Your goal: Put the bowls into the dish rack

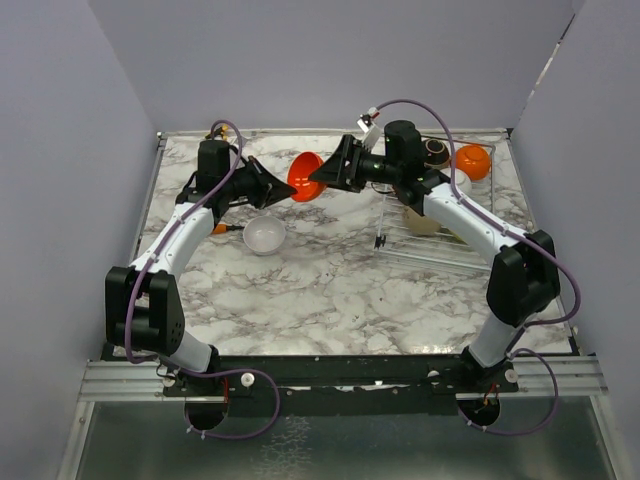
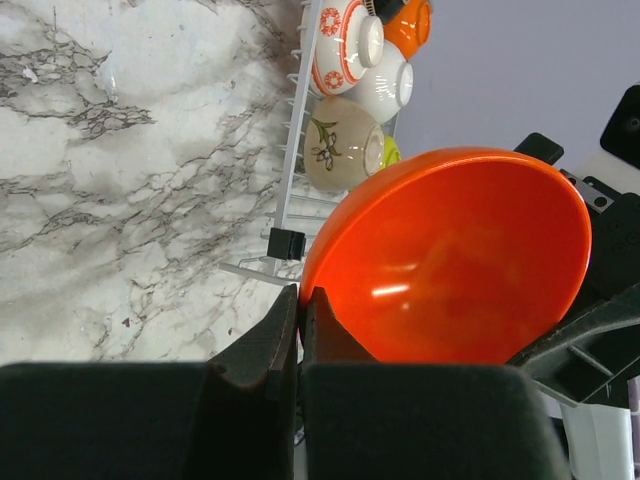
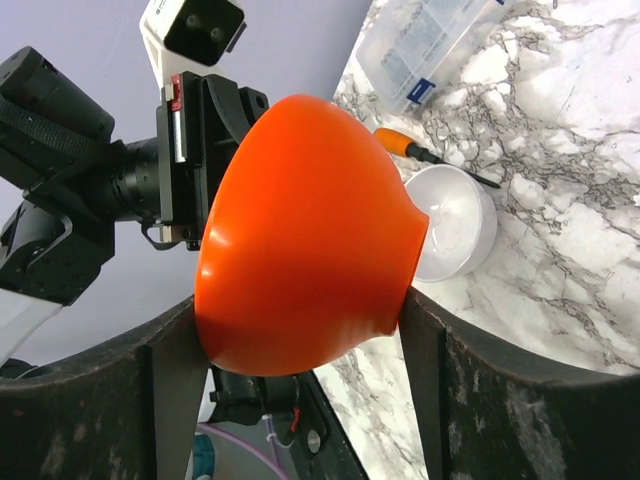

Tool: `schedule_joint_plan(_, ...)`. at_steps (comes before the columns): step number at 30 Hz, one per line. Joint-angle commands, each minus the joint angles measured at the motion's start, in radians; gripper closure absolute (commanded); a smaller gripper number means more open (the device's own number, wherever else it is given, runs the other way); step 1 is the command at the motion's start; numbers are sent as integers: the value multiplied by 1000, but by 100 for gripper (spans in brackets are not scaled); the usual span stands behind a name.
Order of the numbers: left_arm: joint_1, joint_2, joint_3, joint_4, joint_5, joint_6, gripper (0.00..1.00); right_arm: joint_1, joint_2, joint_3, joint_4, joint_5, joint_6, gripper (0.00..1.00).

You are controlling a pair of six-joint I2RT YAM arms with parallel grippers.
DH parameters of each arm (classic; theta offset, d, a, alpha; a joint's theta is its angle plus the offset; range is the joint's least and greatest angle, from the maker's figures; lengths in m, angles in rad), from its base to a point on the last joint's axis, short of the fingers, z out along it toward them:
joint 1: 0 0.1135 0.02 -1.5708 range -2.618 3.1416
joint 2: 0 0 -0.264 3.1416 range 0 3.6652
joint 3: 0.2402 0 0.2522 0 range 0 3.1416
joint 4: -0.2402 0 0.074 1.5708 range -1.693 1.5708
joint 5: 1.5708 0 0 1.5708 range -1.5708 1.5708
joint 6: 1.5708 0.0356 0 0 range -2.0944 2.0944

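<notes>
Top external view: the glossy orange round bowl (image 1: 303, 176) hangs in the air between my two arms, above the marbled desk (image 1: 330, 290). The left fingers (image 1: 286, 186) are on one side of it and the right fingers (image 1: 320, 178) on the other. The silver wire dish rack (image 1: 400, 245) lies back behind the right fingers, under that forearm, so the right arm is much the nearer one for loading.

Left wrist view: the left fingers (image 2: 285, 330) are pinched shut on the orange bowl's (image 2: 460, 260) rim. Its mouth faces this camera, and the dish rack (image 2: 300, 170) lies beyond it.

Right wrist view: the orange bowl (image 3: 300, 240) sits in the gap of the right fingers (image 3: 440, 380). It lies sideways with its axis across the gap, rim by one finger and foot by the other. They straddle it at or near contact, and I cannot tell whether they grip yet. I judge the handover depends on that hold being firm before the left lets go.
</notes>
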Motion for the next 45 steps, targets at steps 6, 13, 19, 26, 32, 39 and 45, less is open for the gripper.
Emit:
schedule_joint_plan(6,-2,-18,-20,37,37,30,100,10,18,27,-34,4,49,49)
schedule_joint_plan(13,-2,-44,-33,36,28,76,68,9,-62,-20,-136,182,56,58)
schedule_joint_plan(19,-3,-53,-6,-25,55,193,5,-1,-142,-23,-314,393,-51,58)
schedule_joint_plan(26,-1,-58,62,-258,-63,394,1,-45,-219,-4,-531,617,-156,58)
schedule_joint_plan(32,-1,-50,62,-392,-224,494,1,-57,-262,78,-788,829,-231,59)
schedule_joint_plan(39,-1,-93,7,-425,-309,548,1,-56,-212,153,-1067,932,-253,58)
schedule_joint_plan(45,-1,-110,-35,-420,-334,536,1,-55,-128,188,-1171,954,-255,57)
